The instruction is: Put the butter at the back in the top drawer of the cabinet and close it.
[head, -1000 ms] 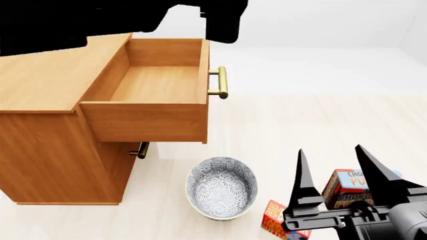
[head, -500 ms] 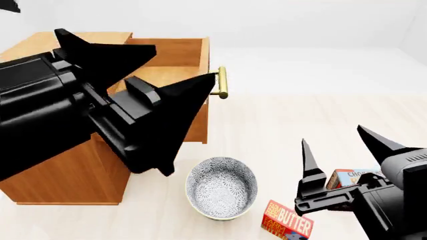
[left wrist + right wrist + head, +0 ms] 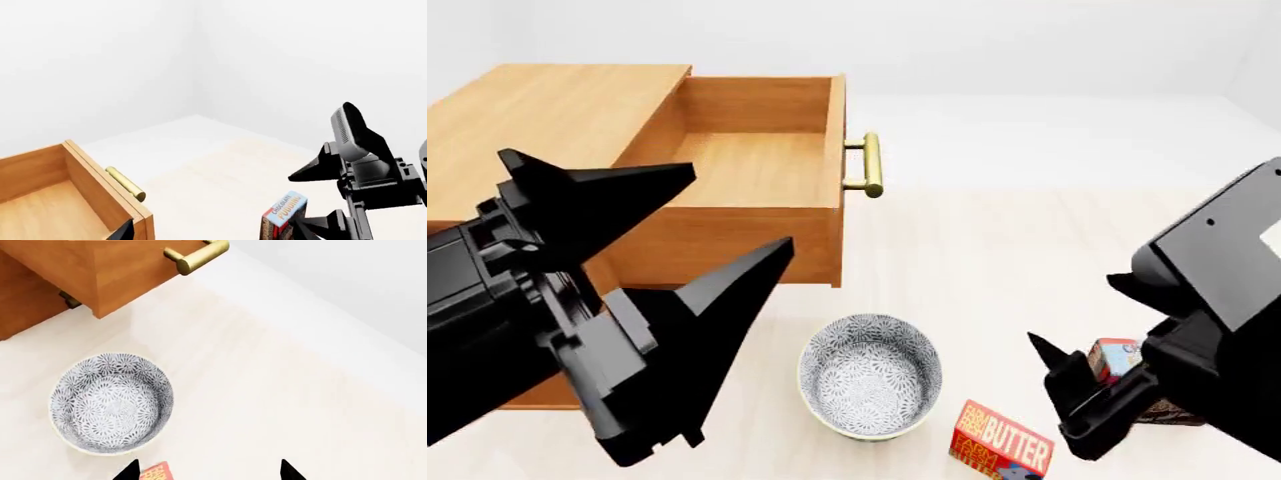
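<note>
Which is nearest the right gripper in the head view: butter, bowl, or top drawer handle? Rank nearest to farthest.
From the right gripper:
1. Butter, on the floor just below it.
2. Bowl, on the floor further toward the cabinet side.
3. Top drawer handle, up on the open drawer's front, farthest.

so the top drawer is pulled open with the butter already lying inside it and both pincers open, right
Not quite. The top drawer is pulled open, but it holds nothing; the head view shows the butter lying on the floor beside the patterned bowl. The left pincer and right pincer are indeed open.
</note>
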You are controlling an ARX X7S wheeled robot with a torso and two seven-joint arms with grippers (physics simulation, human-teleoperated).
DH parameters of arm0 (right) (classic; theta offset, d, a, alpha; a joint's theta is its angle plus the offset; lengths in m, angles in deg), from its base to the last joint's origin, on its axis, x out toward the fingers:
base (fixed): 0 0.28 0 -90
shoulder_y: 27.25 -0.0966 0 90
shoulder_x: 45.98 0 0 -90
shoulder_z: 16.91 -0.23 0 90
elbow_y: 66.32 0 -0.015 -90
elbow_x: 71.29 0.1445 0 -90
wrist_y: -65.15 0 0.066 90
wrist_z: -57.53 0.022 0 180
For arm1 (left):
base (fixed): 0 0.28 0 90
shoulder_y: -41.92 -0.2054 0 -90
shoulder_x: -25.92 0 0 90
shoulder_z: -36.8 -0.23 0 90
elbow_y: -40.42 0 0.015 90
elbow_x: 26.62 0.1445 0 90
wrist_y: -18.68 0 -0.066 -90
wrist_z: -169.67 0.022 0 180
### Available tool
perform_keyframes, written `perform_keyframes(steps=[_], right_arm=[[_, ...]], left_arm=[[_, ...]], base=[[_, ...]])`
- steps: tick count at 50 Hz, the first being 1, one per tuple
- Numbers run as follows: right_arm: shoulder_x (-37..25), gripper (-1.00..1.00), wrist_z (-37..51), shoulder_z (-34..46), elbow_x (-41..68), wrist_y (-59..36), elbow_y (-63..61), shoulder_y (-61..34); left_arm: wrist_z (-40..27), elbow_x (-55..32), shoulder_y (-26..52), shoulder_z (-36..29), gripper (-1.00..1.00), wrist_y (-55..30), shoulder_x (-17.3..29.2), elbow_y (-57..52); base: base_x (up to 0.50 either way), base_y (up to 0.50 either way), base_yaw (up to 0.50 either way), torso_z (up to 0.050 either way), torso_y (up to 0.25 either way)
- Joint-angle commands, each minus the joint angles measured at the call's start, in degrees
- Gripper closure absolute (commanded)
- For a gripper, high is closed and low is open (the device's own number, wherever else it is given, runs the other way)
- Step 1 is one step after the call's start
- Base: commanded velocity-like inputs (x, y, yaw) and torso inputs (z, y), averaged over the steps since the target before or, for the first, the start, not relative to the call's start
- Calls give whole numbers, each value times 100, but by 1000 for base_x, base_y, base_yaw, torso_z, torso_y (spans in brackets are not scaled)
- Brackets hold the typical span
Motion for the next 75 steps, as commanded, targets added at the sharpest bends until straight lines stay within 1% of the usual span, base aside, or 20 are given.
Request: perform_keyframes(steps=[1,4,6,9,11,15,22,26,44,61,75], right_arm=[[487,-100,-678,2008,1543,-1978,1422,-2644],[540,-100,-1579,3109,1069,-1979,1672,-3637],[615,-100,-2209,3685,616,-1977,1781,-4189],[737,-100,-2988,4456,81,-1973,1876,-4798],[841,-100,-3307,4828,-190,-1961,1949,-5032],[1064,-100,-3812,5279,-613,-1939,2033,-5277],[1432,-100,-4972,5779,-1431,-1927,2133,-5579],[1599,-100,-5411,6009,-1716,-1880,2177,-5703],[1873,-100,-5948,6489,-2255,-1544,2185,-5540],[2016,-100,-5864,6719,-2454,-1203,2348,-5102],[2066,-100,-5673,6854,-2512,-1073,2372,-4853]], left_arm=[[603,509,-500,-78,-100,417,482,-146],[767,610,-613,-122,-100,541,573,-152],[890,683,-702,-165,-100,636,627,-151],[1008,787,-827,-235,-100,751,674,-135],[1091,831,-900,-277,-100,826,706,-113],[1178,857,-979,-315,-100,919,758,-76],[1165,803,-967,-281,-100,904,820,-117],[1157,793,-967,-271,-100,888,811,-116],[1137,710,-920,-207,-100,723,678,-9],[1092,689,-907,-176,-100,591,544,76],[1085,673,-912,-138,-100,584,542,58]], base=[[0,0,0,0,0],[0,0,0,0,0],[0,0,0,0,0],[0,0,0,0,0],[0,0,0,0,0],[0,0,0,0,0],[0,0,0,0,0],[0,0,0,0,0],[0,0,0,0,0],[0,0,0,0,0],[0,0,0,0,0]])
